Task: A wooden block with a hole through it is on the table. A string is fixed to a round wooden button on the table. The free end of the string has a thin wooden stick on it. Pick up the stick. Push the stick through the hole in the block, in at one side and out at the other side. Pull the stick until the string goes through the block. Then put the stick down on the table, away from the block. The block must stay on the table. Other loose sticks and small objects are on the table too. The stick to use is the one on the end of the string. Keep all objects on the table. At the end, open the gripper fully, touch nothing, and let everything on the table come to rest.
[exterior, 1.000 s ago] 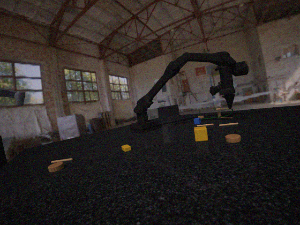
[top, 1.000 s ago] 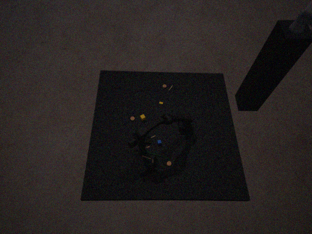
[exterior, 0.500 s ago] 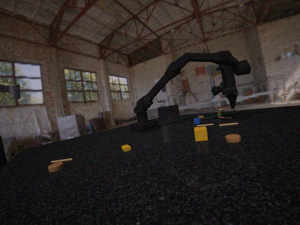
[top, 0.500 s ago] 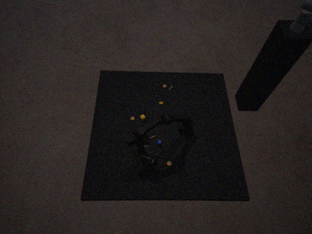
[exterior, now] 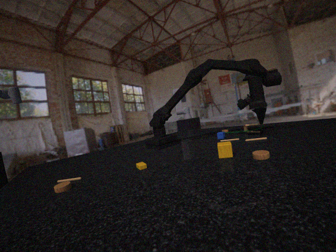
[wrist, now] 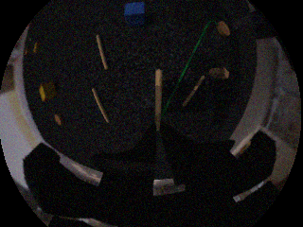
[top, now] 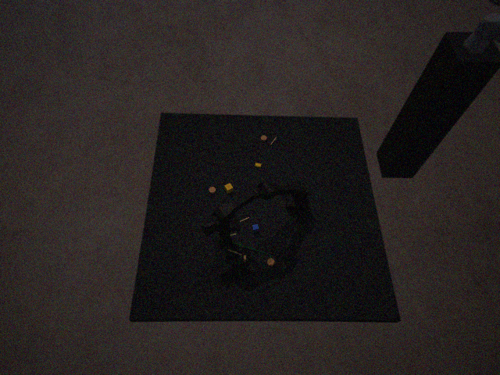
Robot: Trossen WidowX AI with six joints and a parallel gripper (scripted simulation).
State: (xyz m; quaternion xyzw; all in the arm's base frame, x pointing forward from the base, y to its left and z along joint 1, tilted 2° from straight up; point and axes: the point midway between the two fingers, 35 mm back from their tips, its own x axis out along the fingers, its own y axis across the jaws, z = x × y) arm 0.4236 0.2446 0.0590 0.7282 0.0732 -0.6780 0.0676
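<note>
My gripper point(exterior: 261, 123) point(wrist: 157, 124) is shut on the wooden stick point(top: 233, 234) point(exterior: 252, 125) point(wrist: 158, 96). It holds the stick roughly level above the table, its free end sticking out from the fingers. The green string point(top: 254, 248) point(wrist: 188, 68) runs almost straight from beside the round wooden button point(top: 270, 262) point(exterior: 224, 130) point(wrist: 223, 28) to the fingertips. The small wooden block point(top: 244, 257) point(exterior: 245, 128) point(wrist: 219, 73) stands on the table, to the right of the held stick in the wrist view. The string passes beside it. Its hole cannot be made out in the dark frames.
A loose stick point(top: 235, 251) point(wrist: 194, 91) lies beside the block. Two more sticks point(exterior: 229, 139) point(exterior: 255, 139) lie left in the wrist view. A blue block point(top: 255, 226) point(wrist: 134, 13), a yellow cube point(top: 229, 187) point(exterior: 224, 149) and a round button point(top: 212, 189) point(exterior: 261, 155) lie farther off.
</note>
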